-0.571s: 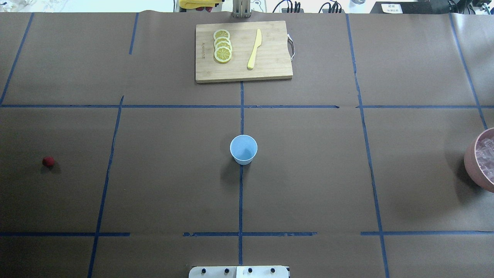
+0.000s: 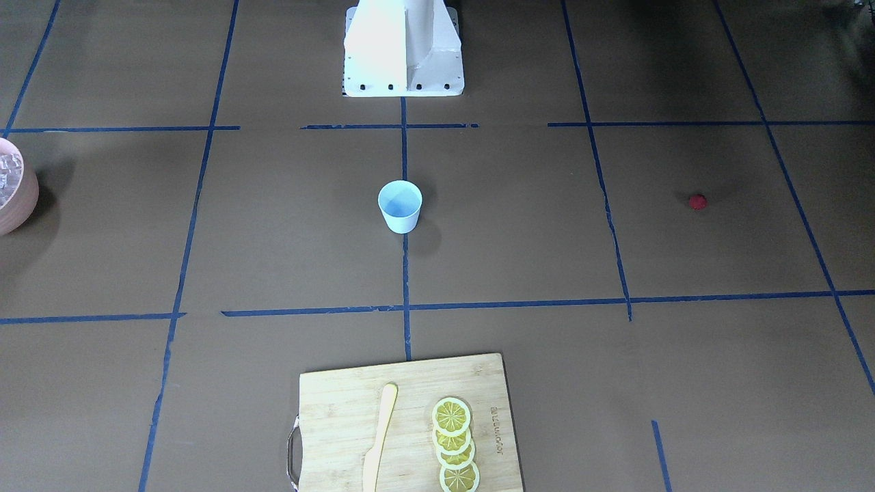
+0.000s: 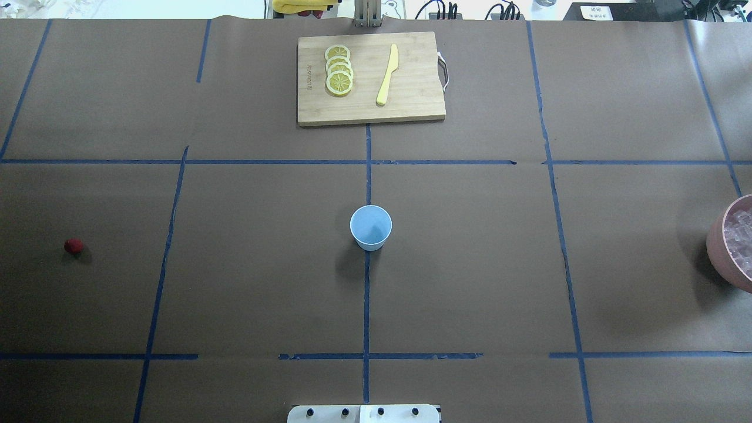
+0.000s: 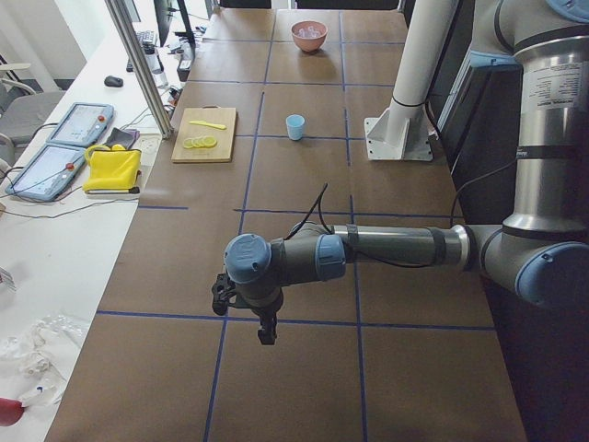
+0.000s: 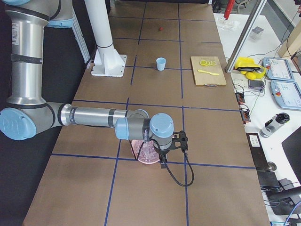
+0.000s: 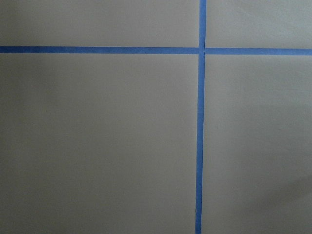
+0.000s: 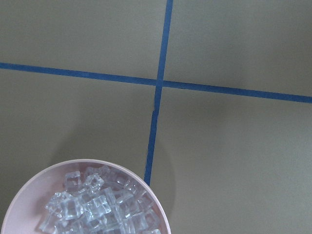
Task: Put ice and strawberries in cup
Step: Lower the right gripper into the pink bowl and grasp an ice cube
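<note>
Brown matte paper (image 3: 470, 264) covers the table, creased faintly and divided into rectangles by thin strips of blue tape (image 3: 366, 305). At the far left end, seen only from the left side camera, the left gripper (image 4: 266, 330) hangs point-down over bare paper near a tape crossing; whether its fingers are apart or together cannot be told, and its wrist camera shows nothing but paper and tape. Further in, the strawberry (image 3: 73, 245), a small dark-red roundish berry, lies alone on the paper, well apart from everything else. At the middle of the far edge rests a rectangular pale wooden cutting board (image 3: 411, 108) with a metal loop handle, carrying a short overlapping row of round yellow lemon slices (image 3: 339, 69) and, beside them, a slim yellow knife (image 3: 388, 74). At the table's centre the cup (image 3: 371, 226) stands upright on a tape line: smooth, pale blue-white, tapered and wider at the rim, with nothing visible inside. At the right edge sits a round pink bowl (image 3: 720, 252), smooth-walled and heaped with ice (image 3: 741, 238), clear angular cubes. The right gripper (image 5: 162, 161) hangs just over this bowl; its opening cannot be told, and its wrist camera shows only the bowl's rim and cubes.
</note>
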{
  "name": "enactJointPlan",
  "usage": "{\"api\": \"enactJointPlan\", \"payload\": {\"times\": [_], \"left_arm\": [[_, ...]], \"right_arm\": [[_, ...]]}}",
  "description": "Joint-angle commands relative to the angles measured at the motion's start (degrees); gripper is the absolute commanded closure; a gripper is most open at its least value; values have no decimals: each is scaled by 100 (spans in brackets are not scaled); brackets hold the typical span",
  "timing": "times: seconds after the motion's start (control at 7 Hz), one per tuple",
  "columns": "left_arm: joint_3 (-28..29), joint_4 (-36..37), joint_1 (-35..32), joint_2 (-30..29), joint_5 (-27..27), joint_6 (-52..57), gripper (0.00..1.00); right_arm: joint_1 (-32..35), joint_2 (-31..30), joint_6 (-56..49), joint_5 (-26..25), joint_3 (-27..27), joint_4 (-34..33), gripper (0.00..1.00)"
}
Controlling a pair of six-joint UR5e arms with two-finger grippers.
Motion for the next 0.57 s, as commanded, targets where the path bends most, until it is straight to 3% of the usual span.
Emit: {"api": "enactJointPlan", "payload": {"times": [0.0, 0.29, 0.43], "left_arm": [[-18, -9, 0, -1, -12, 8, 0], [-88, -9, 0, 7, -12, 17, 0], [-106, -17, 0, 8, -4, 17, 0]], "right_arm": [[-19, -93, 17, 39, 58, 694, 0], [-211, -101, 17, -5, -19, 678, 0], [-299, -111, 17, 21, -46, 1009, 0]]}}
